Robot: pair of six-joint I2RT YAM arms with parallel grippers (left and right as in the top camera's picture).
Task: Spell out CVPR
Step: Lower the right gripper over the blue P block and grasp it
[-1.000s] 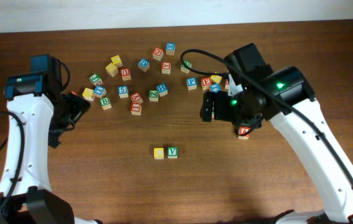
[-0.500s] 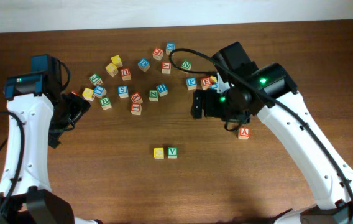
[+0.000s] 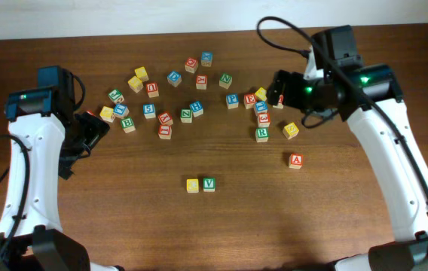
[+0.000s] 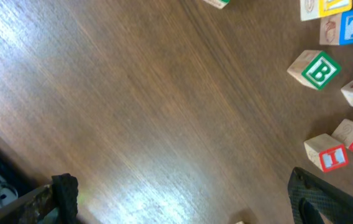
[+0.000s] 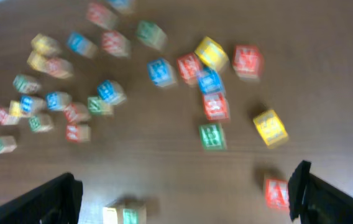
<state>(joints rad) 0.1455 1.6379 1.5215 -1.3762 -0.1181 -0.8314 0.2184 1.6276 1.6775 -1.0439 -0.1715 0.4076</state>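
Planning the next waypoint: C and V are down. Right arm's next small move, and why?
Probably bring the open, empty right gripper over the blue cube that seems to read P, though the letter is small. The yellow C and green V already sit side by side, so P comes next, and this arm is the nearer one.

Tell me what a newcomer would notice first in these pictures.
A loose scatter of coloured letter cubes covers the far half of the table. Nearer the front, a yellow cube and a green V sit alone, side by side. The right gripper hangs open over the scatter's right end.
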